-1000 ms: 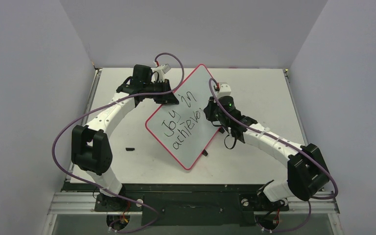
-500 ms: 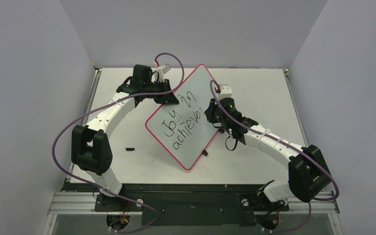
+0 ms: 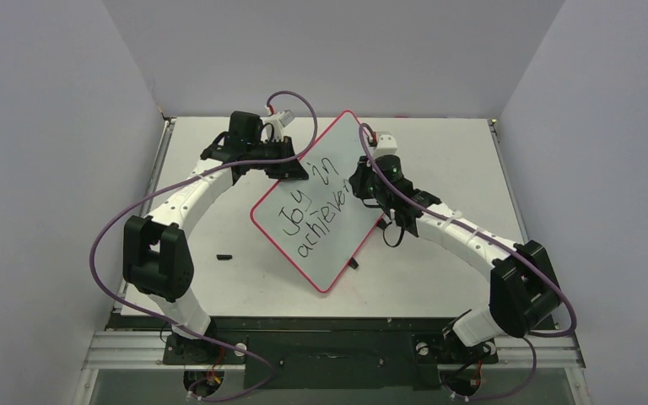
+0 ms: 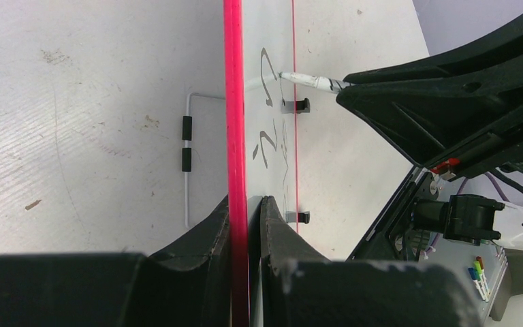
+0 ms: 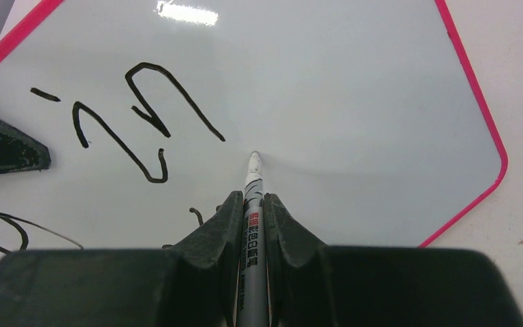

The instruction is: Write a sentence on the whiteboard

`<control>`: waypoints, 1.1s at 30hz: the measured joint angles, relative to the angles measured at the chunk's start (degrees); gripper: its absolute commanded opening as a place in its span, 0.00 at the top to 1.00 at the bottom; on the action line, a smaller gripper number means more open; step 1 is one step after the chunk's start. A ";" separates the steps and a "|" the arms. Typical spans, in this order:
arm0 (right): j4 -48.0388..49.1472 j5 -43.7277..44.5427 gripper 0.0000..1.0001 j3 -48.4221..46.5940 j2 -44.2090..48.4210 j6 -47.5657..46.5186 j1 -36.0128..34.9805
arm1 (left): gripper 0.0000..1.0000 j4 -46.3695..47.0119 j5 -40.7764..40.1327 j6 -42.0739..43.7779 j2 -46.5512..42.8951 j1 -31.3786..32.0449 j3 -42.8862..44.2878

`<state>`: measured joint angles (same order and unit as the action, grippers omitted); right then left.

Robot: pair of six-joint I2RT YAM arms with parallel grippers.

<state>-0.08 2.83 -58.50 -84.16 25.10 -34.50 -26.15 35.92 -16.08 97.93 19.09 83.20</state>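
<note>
Top external view: the pale grey, red-rimmed rectangular whiteboard (image 3: 337,245) is held tilted, cornerwise, over the middle of the off-white table (image 3: 456,160), between the two arms.
The left gripper (image 4: 246,204) has its black fingers pressed onto the board's far-left red rim. The right gripper (image 5: 253,201) pinches a slim white marker pen (image 5: 252,178), its tip meeting bare board just right of the black handwritten sentence (image 3: 308,218), "Joy in achieve…", whose end the arm hides.

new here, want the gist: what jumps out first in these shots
A red-rimmed whiteboard is held angled above mid-table, black handwriting starting "Joy in" across it. The left jaws clamp its rim on the far left side; the right jaws grip a marker, tip at the bare surface beside "in".
</note>
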 measured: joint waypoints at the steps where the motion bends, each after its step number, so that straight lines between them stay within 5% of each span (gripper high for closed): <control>1: 0.00 0.00 1.00 -0.28 -0.22 0.00 0.22 | 1.00 0.02 -0.02 0.00 0.00 0.00 0.00; 21: 1.27 0.04 1.00 6.23 2.67 0.76 1.22 | 1.00 0.00 -0.04 0.00 0.00 0.00 0.00; 33: -0.55 0.20 1.00 2.38 0.92 0.85 1.27 | 1.00 0.00 -0.07 0.00 0.00 0.00 0.00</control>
<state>-0.62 3.03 -56.12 -83.24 25.96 -33.23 -26.15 35.86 -16.08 97.93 19.09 83.20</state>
